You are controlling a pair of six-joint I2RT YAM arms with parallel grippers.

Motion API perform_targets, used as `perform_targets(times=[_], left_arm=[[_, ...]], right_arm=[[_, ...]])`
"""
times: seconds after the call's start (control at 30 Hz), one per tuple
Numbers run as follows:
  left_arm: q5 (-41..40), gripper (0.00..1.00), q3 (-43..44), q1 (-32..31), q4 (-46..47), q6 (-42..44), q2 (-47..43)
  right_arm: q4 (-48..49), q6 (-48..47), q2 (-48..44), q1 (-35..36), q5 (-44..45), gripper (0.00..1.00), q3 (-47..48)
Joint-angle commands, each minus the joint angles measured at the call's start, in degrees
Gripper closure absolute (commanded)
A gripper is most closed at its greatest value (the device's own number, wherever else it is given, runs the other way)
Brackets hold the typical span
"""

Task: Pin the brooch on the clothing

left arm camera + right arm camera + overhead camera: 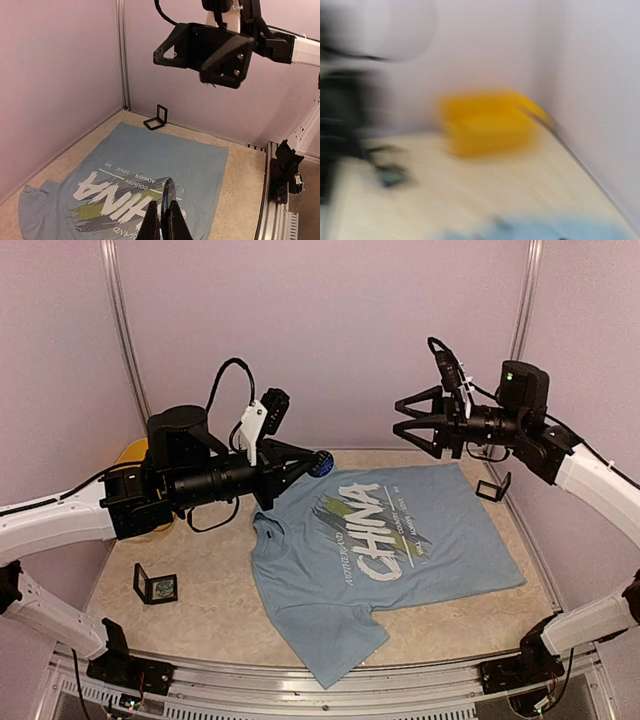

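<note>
My left gripper (164, 206) is pinching shut on the dark round brooch (168, 191). It is holding the brooch edge-up in the air above the blue shirt (390, 540), probably so my right gripper can take it. The shirt is lying flat, print up, from the middle of the table (200, 610) toward its right edge. My right gripper (399, 417) is moving fast, high near the far right corner, jaws apart and empty, seemingly heading in toward the left gripper.
</note>
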Motion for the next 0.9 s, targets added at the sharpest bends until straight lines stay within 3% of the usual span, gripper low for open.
perform_targets(times=[0.0,0.3,0.6,0.77,0.87], left_arm=[[5.39,1.0,2.74,-1.86,3.36,2.67,-2.49],[4.82,1.0,3.67,-6.82,3.8,5.23,-2.91],[3.91,1.0,2.73,-7.98,5.21,5.57,-3.46],[3.21,1.0,2.83,-8.17,4.91,6.0,-3.13],[3.07,1.0,2.83,-8.12,4.91,6.2,-3.09]], right_arm=[[10.87,-1.71,-3.69,10.18,-12.42,0.41,-5.38],[-1.8,-4.85,0.65,24.98,0.99,0.54,2.25],[-1.3,-4.56,2.07,26.13,-2.8,0.74,1.0],[-0.42,-4.1,1.45,26.16,-2.63,0.97,0.58],[-0.6,-4.02,1.41,26.08,-2.27,1.0,0.71]])
